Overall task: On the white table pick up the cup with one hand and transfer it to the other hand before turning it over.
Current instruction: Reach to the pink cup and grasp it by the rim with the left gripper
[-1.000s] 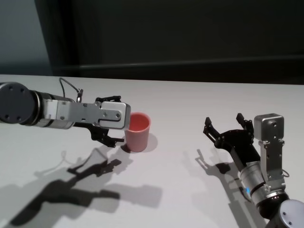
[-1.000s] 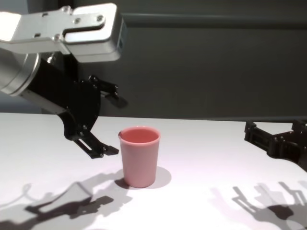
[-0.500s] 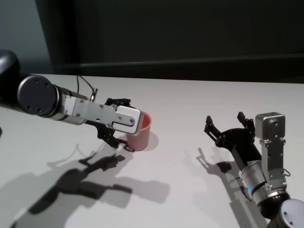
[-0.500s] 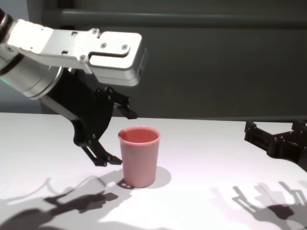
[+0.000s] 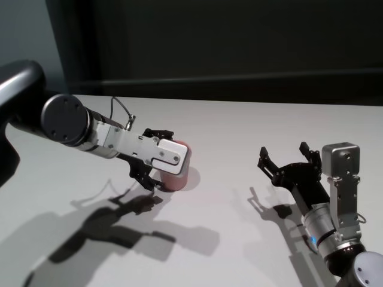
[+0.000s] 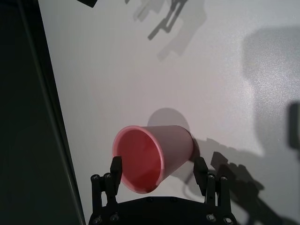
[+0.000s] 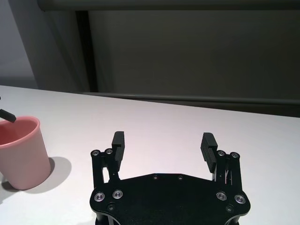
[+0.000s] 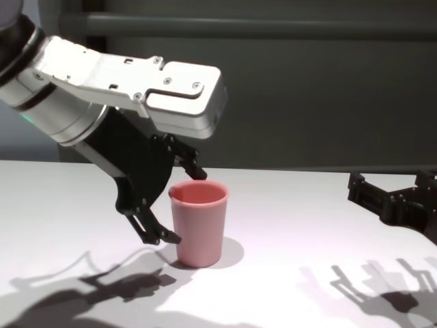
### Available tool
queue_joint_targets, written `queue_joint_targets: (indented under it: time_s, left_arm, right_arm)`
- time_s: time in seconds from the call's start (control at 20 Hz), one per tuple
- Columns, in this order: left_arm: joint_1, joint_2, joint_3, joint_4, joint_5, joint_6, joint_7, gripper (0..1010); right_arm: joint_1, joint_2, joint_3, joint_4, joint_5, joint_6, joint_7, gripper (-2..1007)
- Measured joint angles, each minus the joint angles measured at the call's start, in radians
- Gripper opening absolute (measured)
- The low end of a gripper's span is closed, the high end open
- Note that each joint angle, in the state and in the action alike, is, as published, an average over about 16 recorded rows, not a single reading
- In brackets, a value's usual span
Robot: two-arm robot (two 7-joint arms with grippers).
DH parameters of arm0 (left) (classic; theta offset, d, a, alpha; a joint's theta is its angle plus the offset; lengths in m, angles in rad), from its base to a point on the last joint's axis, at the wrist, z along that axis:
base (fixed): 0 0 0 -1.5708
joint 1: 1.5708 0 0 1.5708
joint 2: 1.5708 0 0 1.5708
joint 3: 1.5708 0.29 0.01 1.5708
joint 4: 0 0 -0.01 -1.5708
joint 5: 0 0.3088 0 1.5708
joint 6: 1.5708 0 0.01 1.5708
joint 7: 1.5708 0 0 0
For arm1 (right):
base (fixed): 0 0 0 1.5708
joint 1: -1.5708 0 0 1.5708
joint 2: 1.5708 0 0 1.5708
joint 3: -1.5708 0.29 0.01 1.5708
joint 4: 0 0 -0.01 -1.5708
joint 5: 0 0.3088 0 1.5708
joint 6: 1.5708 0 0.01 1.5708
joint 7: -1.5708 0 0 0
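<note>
The pink cup point(image 5: 180, 177) point(image 8: 199, 222) point(image 7: 21, 152) stands upright on the white table point(image 5: 239, 119), mouth up. My left gripper point(image 5: 159, 160) point(image 8: 178, 203) point(image 6: 158, 166) reaches in from the left and is open, one finger above the cup's point(image 6: 157, 150) rim and the other outside its left wall, with no squeeze visible. The head view shows only the cup's right side past the left wrist housing. My right gripper point(image 5: 282, 152) point(image 7: 163, 137) point(image 8: 390, 182) hovers open and empty to the right of the cup, well apart from it.
Dark wall panels rise behind the table's far edge point(image 5: 251, 101). Arm shadows point(image 5: 114, 230) fall on the bare white surface in front of the cup. Open tabletop point(image 8: 293, 225) lies between the cup and the right gripper.
My left gripper has moved right and is now closer to the cup. The cup and the right arm have stayed put.
</note>
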Motion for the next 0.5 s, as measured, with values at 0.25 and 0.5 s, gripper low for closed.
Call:
queue_joint_targets:
  time_s: [0.25, 0.5]
  left_arm:
    - [-0.022, -0.019, 0.029, 0.033, 0.005, -0.015, -0.01, 1001]
    - [-0.041, -0.036, 0.054, 0.064, 0.007, -0.025, -0.019, 1001]
  right_arm:
    - [0.0, 0.0, 0.0, 0.0, 0.0, 0.0, 0.0, 1000]
    - [0.0, 0.0, 0.0, 0.0, 0.0, 0.0, 0.0, 1000]
